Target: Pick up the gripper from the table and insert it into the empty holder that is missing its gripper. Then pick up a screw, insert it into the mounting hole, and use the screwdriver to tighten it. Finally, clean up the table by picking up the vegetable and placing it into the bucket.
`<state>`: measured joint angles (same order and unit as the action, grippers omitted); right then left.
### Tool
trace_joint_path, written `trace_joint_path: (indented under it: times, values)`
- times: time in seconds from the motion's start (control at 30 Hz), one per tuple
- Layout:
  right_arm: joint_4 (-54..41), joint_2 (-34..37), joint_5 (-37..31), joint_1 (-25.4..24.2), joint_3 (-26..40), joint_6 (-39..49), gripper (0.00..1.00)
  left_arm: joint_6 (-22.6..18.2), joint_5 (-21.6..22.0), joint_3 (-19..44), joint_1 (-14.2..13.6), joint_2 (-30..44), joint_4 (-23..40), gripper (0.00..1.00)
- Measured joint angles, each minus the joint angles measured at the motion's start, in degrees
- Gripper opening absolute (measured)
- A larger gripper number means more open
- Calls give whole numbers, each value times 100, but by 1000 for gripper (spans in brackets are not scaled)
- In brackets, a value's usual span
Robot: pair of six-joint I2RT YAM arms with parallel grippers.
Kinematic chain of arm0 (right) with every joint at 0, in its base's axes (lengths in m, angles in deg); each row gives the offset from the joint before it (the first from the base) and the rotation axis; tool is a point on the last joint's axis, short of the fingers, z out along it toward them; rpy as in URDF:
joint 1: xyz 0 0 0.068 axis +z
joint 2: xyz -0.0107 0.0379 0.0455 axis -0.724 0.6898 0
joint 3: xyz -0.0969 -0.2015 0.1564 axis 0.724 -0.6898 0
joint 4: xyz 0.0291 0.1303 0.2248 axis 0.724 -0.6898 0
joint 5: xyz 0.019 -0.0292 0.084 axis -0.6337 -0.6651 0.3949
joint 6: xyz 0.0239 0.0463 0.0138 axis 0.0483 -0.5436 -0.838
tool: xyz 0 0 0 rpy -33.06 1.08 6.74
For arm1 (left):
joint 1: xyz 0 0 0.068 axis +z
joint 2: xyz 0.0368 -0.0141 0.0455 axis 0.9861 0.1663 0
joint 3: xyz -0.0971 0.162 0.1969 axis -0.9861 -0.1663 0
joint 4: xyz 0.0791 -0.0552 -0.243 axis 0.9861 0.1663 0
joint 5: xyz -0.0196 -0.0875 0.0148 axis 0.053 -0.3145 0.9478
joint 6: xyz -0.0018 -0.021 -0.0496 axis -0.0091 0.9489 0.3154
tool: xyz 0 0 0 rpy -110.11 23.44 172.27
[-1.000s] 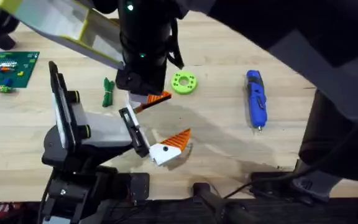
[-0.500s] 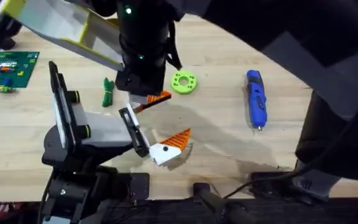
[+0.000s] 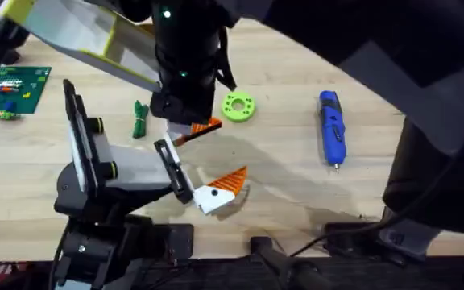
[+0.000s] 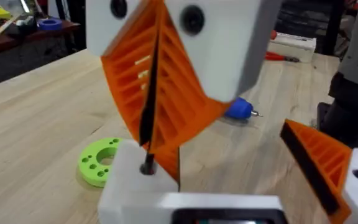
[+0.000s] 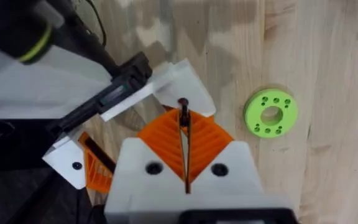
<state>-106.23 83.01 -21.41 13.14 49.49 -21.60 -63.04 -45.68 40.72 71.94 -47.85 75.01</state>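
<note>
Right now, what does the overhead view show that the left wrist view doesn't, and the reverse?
Overhead: the vegetable, a green circuit board and the black stand. Left wrist: the right gripper up close, its orange pads pressed together. Both: the green ring, the screwdriver and an orange fingertip with a dotted white base.

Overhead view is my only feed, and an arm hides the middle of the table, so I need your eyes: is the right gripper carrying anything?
Observer: Yes. The right wrist view shows the right gripper with its jaws shut on a thin dark screw.
Operator: Where does the screw end?
Observer: In the left wrist view its lower end meets the top of a white block.
Operator: Is that block in the holder?
Observer: The right wrist view shows it against the end of the black holder. I cannot tell whether it is fully seated.
</note>
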Motion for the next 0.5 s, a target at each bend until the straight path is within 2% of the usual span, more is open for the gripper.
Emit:
trace_joint_path:
  times: [0.5]
  values:
    - [2, 52, 0, 68, 0, 0, 4, 1, 0, 0, 0, 0, 1, 990]
